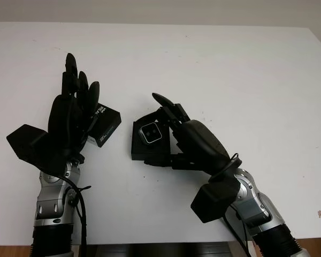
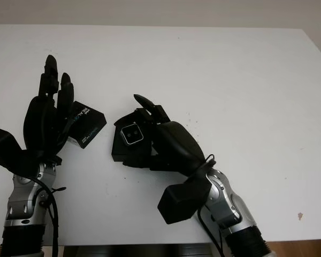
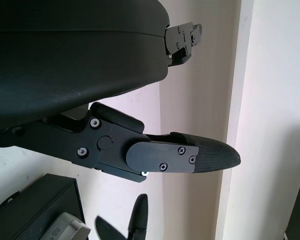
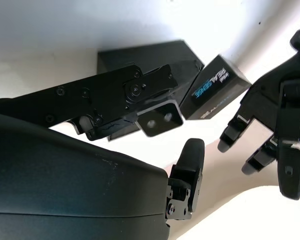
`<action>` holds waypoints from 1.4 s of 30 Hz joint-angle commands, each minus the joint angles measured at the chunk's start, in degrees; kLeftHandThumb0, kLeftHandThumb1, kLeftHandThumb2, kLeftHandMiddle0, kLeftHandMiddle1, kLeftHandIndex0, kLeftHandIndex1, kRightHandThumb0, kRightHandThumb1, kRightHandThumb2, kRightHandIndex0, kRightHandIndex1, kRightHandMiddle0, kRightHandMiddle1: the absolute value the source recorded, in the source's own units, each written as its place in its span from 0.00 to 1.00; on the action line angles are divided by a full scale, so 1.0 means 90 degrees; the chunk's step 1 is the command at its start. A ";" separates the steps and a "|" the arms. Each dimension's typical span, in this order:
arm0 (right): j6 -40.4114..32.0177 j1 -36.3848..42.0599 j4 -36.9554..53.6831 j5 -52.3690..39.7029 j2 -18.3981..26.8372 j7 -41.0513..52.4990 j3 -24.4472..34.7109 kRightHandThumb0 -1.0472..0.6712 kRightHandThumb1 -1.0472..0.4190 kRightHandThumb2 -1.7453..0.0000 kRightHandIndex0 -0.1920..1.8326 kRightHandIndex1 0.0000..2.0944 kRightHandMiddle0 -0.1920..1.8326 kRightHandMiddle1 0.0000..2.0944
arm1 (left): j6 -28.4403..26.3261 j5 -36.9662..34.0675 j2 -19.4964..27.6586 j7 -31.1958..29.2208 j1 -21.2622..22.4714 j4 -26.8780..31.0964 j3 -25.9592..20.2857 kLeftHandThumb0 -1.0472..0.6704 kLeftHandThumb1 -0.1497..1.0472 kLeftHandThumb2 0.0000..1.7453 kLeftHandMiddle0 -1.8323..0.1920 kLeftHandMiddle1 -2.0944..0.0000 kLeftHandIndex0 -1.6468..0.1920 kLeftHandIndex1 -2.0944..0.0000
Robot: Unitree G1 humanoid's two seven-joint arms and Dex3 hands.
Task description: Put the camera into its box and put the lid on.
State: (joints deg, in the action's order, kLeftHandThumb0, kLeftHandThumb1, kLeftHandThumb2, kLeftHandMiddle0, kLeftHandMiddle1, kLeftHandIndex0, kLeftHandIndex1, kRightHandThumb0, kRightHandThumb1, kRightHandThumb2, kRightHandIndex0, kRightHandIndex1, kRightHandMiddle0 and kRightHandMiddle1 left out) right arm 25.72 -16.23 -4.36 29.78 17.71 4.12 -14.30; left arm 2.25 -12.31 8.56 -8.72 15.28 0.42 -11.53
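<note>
Seating the camera (image 1: pixel 150 133) in its box (image 1: pixel 148 150) with my right hand (image 1: pixel 195 142); lid (image 1: pixel 104 125) at nine o'clock, beside my open left hand (image 1: pixel 69 115).

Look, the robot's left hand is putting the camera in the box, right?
No, it is the right hand that has the camera at the box, as the left eye view shows. The left hand is by the lid.
</note>
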 commanded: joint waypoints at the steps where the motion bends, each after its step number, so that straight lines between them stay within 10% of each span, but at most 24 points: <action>1: 0.0096 -0.0274 -0.0035 -0.0121 0.0207 0.0051 0.0173 0.30 0.06 0.97 0.03 0.21 0.00 0.55 | -0.0012 -0.0021 0.0023 -0.0010 -0.0070 0.0123 0.0013 0.18 1.00 0.19 1.00 1.00 1.00 1.00; 13: -0.0515 -0.1742 0.0925 -0.0798 0.1318 0.1687 0.0794 0.20 0.07 0.97 0.05 0.53 0.05 0.58 | -0.0058 0.0014 -0.0043 0.0117 -0.0092 0.0182 0.0025 0.18 1.00 0.18 1.00 1.00 1.00 1.00; 32: -0.0092 -0.1640 0.1302 0.0887 0.1715 0.1482 0.0293 0.21 0.16 0.97 0.15 0.41 0.18 0.37 | -0.0160 0.0059 -0.0131 0.0262 -0.0107 0.0365 0.0128 0.17 1.00 0.18 1.00 1.00 1.00 1.00; 42: -0.0125 -0.1769 0.0605 0.1506 0.1182 0.0573 -0.0132 0.21 0.12 0.97 0.14 0.48 0.14 0.47 | -0.0108 0.0025 -0.0154 0.0254 -0.0115 0.0321 0.0141 0.18 1.00 0.19 1.00 1.00 1.00 1.00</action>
State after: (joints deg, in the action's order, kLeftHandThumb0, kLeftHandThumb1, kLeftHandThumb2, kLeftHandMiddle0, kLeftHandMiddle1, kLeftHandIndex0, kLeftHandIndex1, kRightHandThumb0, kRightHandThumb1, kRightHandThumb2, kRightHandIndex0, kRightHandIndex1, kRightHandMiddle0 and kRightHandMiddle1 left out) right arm 24.45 -31.67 1.72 43.11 28.90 10.20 -15.16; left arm 0.84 -12.00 7.50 -6.51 14.80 2.66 -10.32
